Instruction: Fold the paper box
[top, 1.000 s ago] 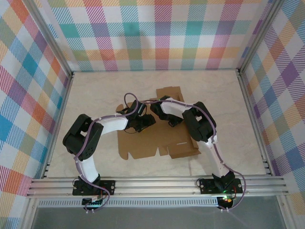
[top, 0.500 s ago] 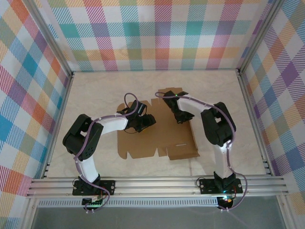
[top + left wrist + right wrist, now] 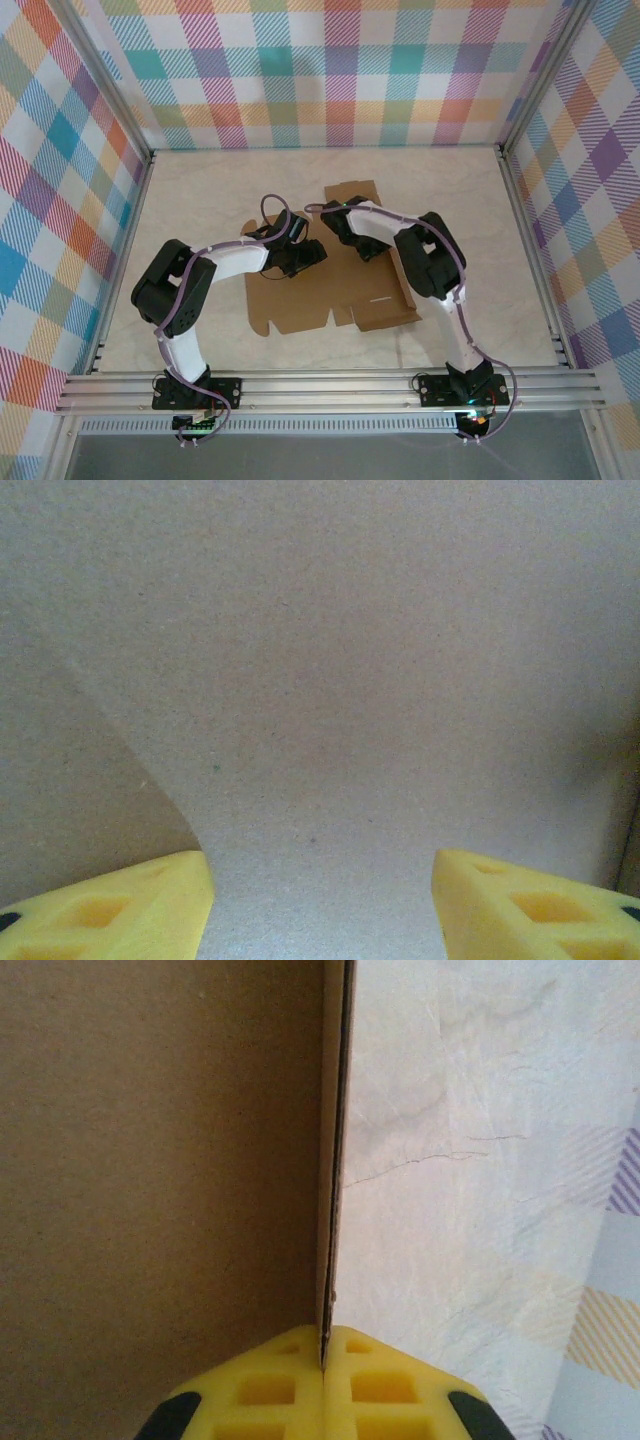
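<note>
Right fingers (image 3: 290, 1355) pinch paper box (image 3: 330, 300) edge; narrow flap (image 3: 352, 190) points far.

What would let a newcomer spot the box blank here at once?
On the pale marbled tabletop ringed by bright plaid walls, look near the middle. There lies a plain brown corrugated cardboard sheet, die-cut with flaps and notches. Unlike the pale surface around it, it is unprinted brown, and the right hand is shut on one edge.

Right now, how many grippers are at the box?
2. The left gripper, open, is over the left part of the box, near its middle. The right gripper is shut on a cardboard edge toward the far side.
</note>
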